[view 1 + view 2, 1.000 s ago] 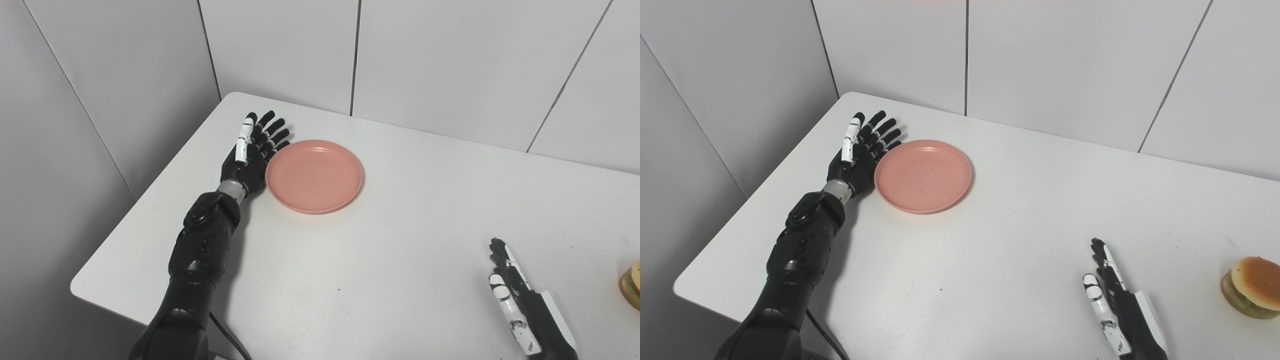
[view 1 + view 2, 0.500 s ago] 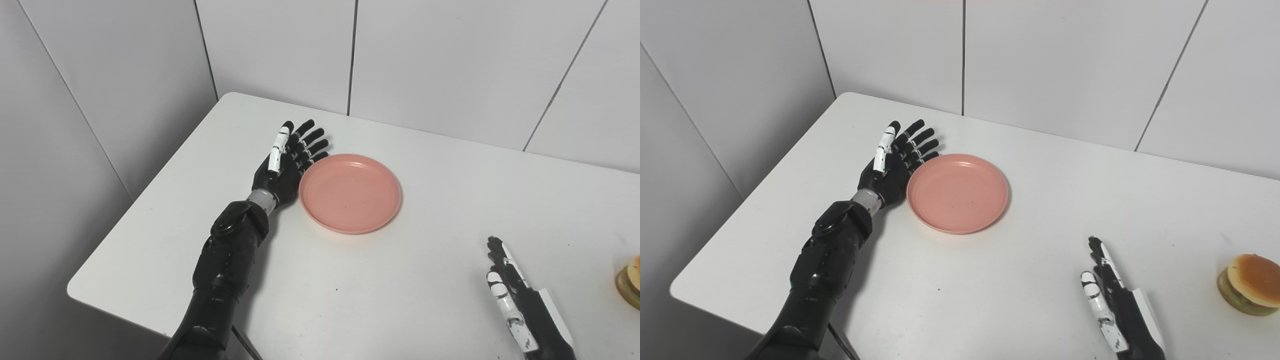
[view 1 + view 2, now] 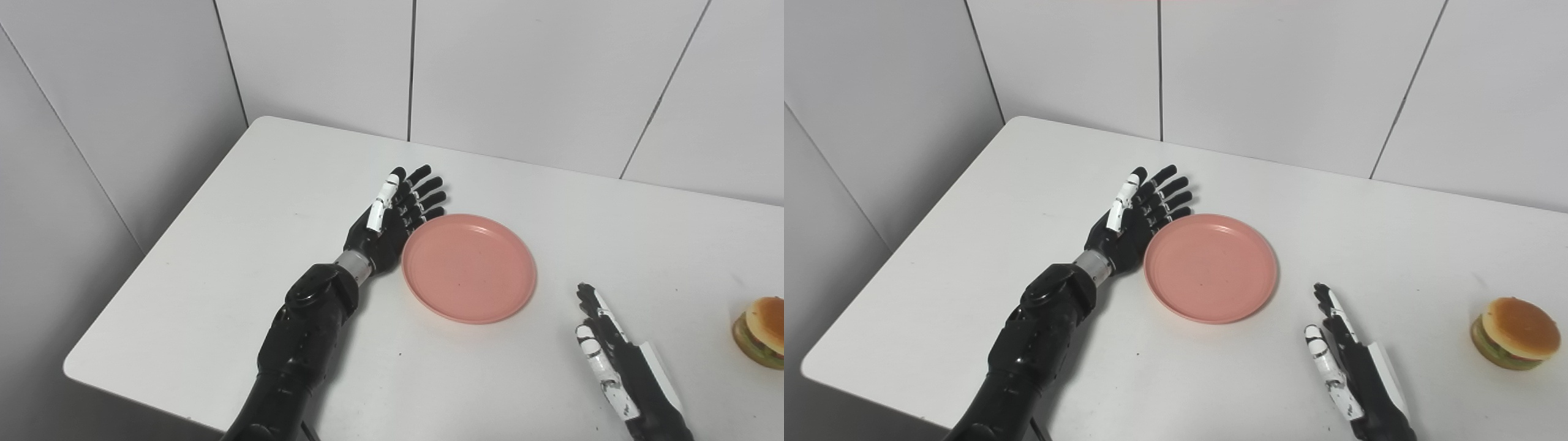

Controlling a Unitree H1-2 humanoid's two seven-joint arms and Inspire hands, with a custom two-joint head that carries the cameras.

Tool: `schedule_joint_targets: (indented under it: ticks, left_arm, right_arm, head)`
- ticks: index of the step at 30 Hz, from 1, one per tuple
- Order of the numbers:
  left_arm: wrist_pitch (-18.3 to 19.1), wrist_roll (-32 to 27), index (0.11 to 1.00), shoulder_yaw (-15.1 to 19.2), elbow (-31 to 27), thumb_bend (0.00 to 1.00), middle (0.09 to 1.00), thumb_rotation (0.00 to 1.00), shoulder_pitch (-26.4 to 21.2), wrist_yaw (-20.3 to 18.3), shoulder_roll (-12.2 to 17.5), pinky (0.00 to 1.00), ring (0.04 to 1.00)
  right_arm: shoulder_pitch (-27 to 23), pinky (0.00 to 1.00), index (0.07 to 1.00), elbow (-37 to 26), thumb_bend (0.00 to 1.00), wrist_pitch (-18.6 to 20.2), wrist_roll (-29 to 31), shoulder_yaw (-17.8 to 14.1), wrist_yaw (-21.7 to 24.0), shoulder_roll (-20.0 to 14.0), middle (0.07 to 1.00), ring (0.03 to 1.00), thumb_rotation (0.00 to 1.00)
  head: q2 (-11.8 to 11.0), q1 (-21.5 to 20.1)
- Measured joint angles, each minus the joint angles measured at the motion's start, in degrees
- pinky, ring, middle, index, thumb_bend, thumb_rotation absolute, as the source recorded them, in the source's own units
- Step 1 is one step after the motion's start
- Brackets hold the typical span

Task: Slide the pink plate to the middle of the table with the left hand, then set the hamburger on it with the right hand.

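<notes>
We are mid-slide: left hand (image 3: 1133, 220), fingers spread flat, presses the pink plate (image 3: 1211, 267) rim. Right hand (image 3: 1350, 367) lies released right of plate; hamburger (image 3: 1515, 333) farther right, awaiting pickup.

pink plate (image 3: 469, 267) slid rightward, left hand (image 3: 392, 222) pushing

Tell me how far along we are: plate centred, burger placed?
Plate slide is under way: the open left hand sits flat against the pink plate at its left rim, near mid-table. The plate is empty. Left: the hamburger sits untouched at the right edge; the right hand rests open.
</notes>
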Motion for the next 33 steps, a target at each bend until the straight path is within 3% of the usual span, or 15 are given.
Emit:
schedule_joint_targets:
  ticks: [12,28,33]
  left_arm:
    - [1.04,0.2,0.92,-2.83,-3.65,0.38,0.919,1.0,2.91,-0.04,-3.84,0.91,0.908]
    - [1.48,0.5,0.91,-3.77,-5.14,0.39,0.912,1.0,4.37,-0.56,-3.58,0.92,0.908]
    - [1.84,0.37,0.905,-3.63,-5.56,0.39,0.907,1.0,4.75,-0.77,-3.42,0.91,0.903]
  right_arm:
    - [-0.1,0.94,0.962,-0.28,0.22,1.13,-1.99,0.36,-0.56,1.62,0.967,0.966,1.0]
    - [-0.23,0.92,0.955,0.25,0.22,1.27,-4.36,0.27,-3.35,3.26,0.962,0.959,1.0]
    - [-0.16,0.96,0.975,-0.17,0.25,1.32,-3.61,-1.86,-5.08,5.62,0.986,0.969,1.0]
  head:
    - [1.58,-5.1]
    - [3.51,-11.16]
    - [4.22,-15.04]
